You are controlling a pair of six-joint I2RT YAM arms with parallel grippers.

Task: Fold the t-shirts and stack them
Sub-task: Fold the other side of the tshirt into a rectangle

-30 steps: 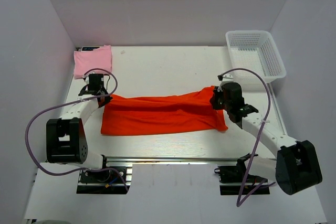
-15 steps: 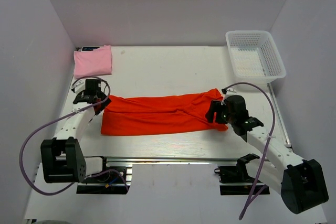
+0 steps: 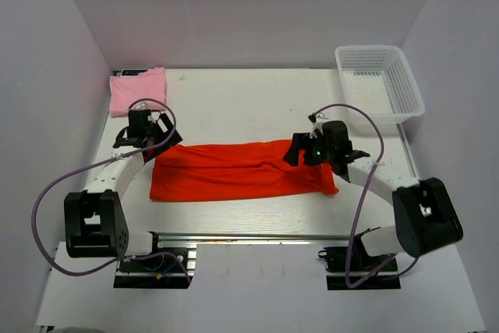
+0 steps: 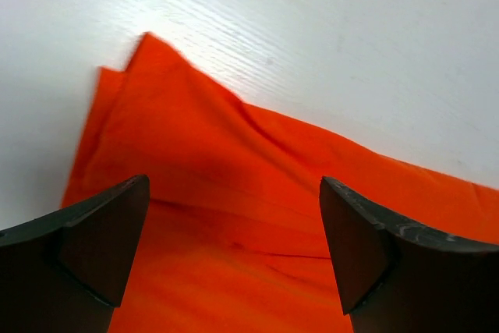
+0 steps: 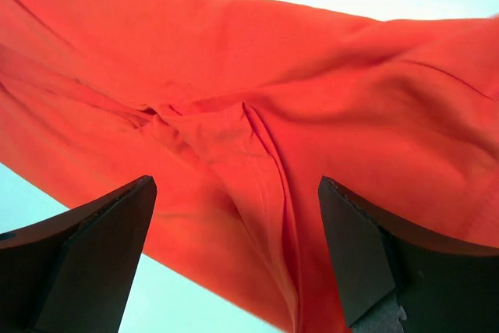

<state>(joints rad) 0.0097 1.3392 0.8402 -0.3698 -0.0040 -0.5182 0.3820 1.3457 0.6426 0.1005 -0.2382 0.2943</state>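
While the orange t-shirt (image 3: 234, 171) lies flat, the left gripper (image 3: 161, 136) at its nine o'clock and the right gripper (image 3: 297, 150) at three both gape wide.

Orange tee (image 3: 234, 171) stretched out wide, L gripper (image 3: 162, 136) at its left end, R gripper (image 3: 295, 152) over right end; pink tee (image 3: 138, 91) back-left corner.

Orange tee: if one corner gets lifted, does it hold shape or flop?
Likely floppy: the orange tee lies flat with soft creases through its middle, so a lifted corner would probably sag and trail. It looks thin, so probably light. A push would likely bunch it rather than slide it across the table.
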